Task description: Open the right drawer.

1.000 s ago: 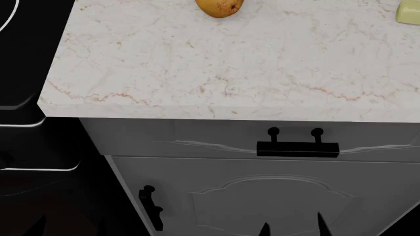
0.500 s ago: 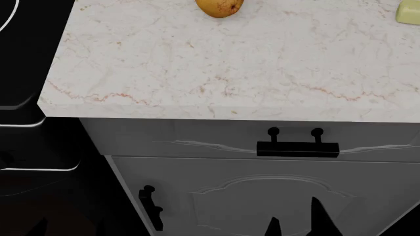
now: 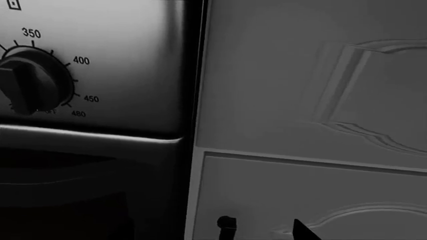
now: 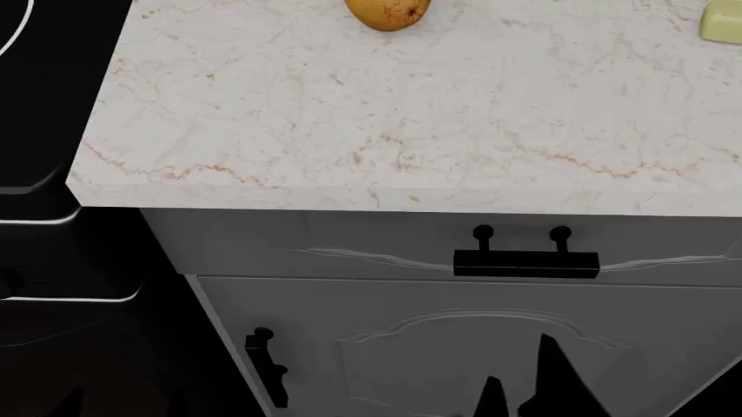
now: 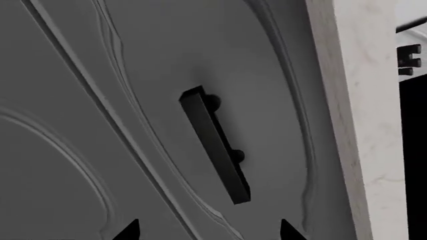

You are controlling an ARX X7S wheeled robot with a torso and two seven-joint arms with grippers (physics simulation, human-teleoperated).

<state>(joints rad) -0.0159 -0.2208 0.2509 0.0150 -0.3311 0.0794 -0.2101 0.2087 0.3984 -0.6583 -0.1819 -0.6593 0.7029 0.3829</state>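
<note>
The right drawer (image 4: 347, 248) is a shallow light-grey front under the marble counter, fully closed. Its short black bar handle (image 4: 526, 261) stands on two posts. My right gripper (image 4: 522, 387) shows as two dark fingertips below the handle, in front of the cabinet door. In the right wrist view the handle (image 5: 215, 145) lies ahead, roughly centred between the spread fingertips (image 5: 130, 231) of the right gripper (image 5: 208, 232), which is open, empty and touching nothing. My left gripper (image 3: 215, 236) faces the seam between stove and cabinet. One of its fingertips (image 3: 303, 231) shows, and the other is lost in the dark.
The black stove (image 4: 47, 217) stands left of the cabinet, its temperature knob (image 3: 30, 85) close to the left wrist. The grey cabinet door (image 4: 464, 347) below the drawer has a vertical black handle (image 4: 267, 369). A yellow-orange fruit (image 4: 387, 12) lies on the counter (image 4: 406, 113).
My right gripper's fingertips have risen in the head view, closer to the drawer handle. The drawer and the left arm have not moved.
</note>
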